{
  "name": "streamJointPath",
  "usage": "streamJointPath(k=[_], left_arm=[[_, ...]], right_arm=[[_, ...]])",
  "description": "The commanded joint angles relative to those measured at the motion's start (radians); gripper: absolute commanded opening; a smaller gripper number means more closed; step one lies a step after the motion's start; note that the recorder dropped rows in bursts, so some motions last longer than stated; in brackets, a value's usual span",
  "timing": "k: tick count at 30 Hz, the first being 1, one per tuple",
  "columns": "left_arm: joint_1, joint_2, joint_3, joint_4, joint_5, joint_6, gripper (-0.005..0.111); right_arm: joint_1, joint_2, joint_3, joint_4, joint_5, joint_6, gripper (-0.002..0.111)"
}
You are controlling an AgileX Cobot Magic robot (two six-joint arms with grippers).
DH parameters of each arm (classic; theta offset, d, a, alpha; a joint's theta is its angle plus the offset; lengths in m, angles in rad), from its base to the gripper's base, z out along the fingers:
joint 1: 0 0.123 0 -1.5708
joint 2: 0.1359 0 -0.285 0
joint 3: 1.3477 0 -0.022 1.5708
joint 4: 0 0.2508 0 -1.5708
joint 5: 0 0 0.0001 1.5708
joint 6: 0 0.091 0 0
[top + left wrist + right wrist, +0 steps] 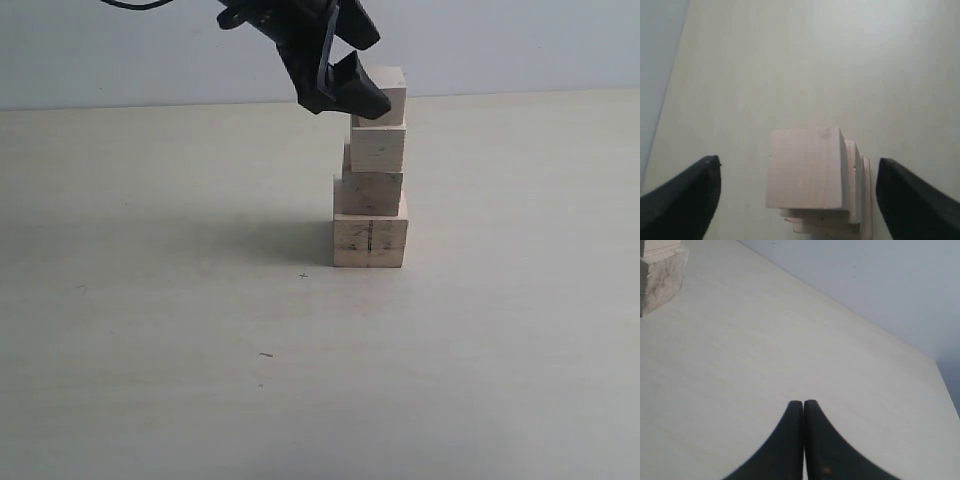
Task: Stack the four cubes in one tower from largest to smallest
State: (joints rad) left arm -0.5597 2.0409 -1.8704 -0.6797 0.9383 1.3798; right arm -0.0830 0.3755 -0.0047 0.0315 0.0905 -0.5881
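The four cubes stand as one tower on the table. The largest cube (370, 243), pale with dark side marks, is at the base. On it sit a tan cube (369, 191), a pale cube (378, 147) and the smallest cube (391, 101) on top. My left gripper (364, 70) hangs at the tower's top, open. In the left wrist view the fingers (687, 197) stand on either side of the top cube (805, 167), with a gap on each side. My right gripper (804, 404) is shut on nothing, away from the tower's base (660, 282).
The pale table (150, 320) runs wide on all sides of the tower. A light blue wall (520, 40) rises behind its far edge. The right wrist view shows the table's far edge (850, 310).
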Motion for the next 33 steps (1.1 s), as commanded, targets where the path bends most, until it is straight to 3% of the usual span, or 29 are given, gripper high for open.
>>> streamJointPath(k=[1,7,10,12,15,18,24,28,33], left_arm=[[0.002,-0.049,0.000,-0.003,-0.002,0.004,0.081],[0.002,-0.139,0.000,0.065,0.050,-0.024,0.081],[0.002,-0.202,0.000,0.128,0.080,-0.123,0.080],[0.002,-0.255,0.000,0.210,0.082,-0.234,0.073],[0.004,-0.326,0.000,0.359,0.082,-0.392,0.044],[0.042,-0.376,0.000,0.444,0.082,-0.521,0.001],[0.242,-0.411,0.096,0.403,0.050,-0.740,0.000],[0.441,-0.439,0.314,0.431,-0.170,-0.980,0.000],[0.703,-0.525,0.571,0.429,-0.305,-1.181,0.000]], right_arm=[[0.002,-0.004,0.005,0.004,-0.002,-0.001,0.000],[0.002,-0.004,0.005,0.004,-0.002,-0.001,0.000],[0.002,-0.004,0.005,0.004,-0.002,-0.001,0.000],[0.002,-0.004,0.005,0.004,-0.002,-0.001,0.000],[0.002,-0.004,0.005,0.004,-0.002,-0.001,0.000],[0.002,-0.004,0.005,0.004,-0.002,-0.001,0.000],[0.002,-0.004,0.005,0.004,-0.002,-0.001,0.000],[0.002,-0.004,0.005,0.004,-0.002,-0.001,0.000],[0.002,-0.004,0.005,0.004,-0.002,-0.001,0.000]])
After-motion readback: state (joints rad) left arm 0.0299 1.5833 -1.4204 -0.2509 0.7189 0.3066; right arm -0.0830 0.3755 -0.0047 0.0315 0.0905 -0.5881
